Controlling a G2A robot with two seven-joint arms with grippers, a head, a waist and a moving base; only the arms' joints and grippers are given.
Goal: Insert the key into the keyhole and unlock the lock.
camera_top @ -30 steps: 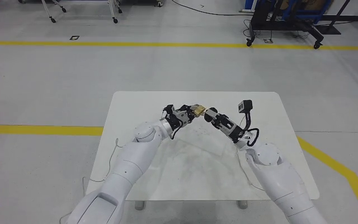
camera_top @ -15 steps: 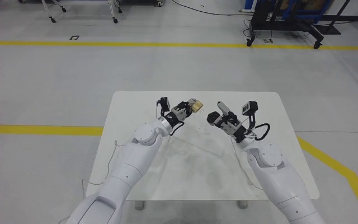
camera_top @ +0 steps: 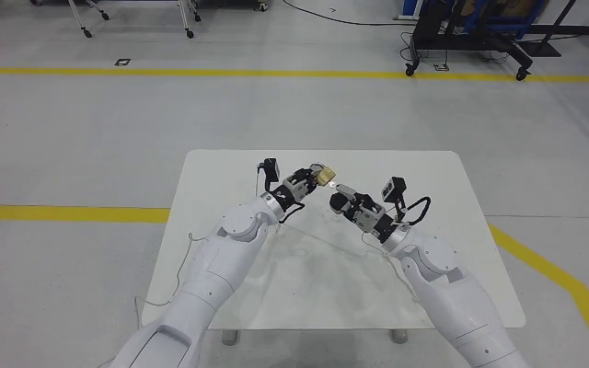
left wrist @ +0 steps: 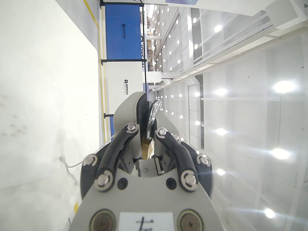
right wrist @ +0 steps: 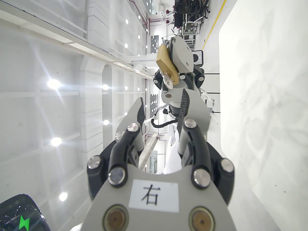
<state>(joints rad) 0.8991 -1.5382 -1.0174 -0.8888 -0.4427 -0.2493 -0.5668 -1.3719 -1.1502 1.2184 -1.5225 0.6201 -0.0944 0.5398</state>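
Observation:
A brass padlock [camera_top: 322,173] hangs above the back middle of the white table [camera_top: 221,175], with my left gripper [camera_top: 313,176] shut on it. In the left wrist view the lock's brass body [left wrist: 145,148] and silver shackle [left wrist: 154,112] sit between the closed fingers [left wrist: 130,111]. In the right wrist view the padlock [right wrist: 166,62] has a silver key [right wrist: 167,82] sticking out of its keyhole. My right gripper [right wrist: 163,99] stands open and empty, a short way off the key. In the top view the right gripper [camera_top: 341,194] is just right of the lock.
A thin white cable [camera_top: 184,253] trails over the table's left edge. Wheeled racks [camera_top: 469,41] and a yellow floor line [camera_top: 83,212] lie well off the table.
My right gripper let go of the key at the lock, pulled back to the right, then came nearer again. The left gripper shifted slightly with the lock.

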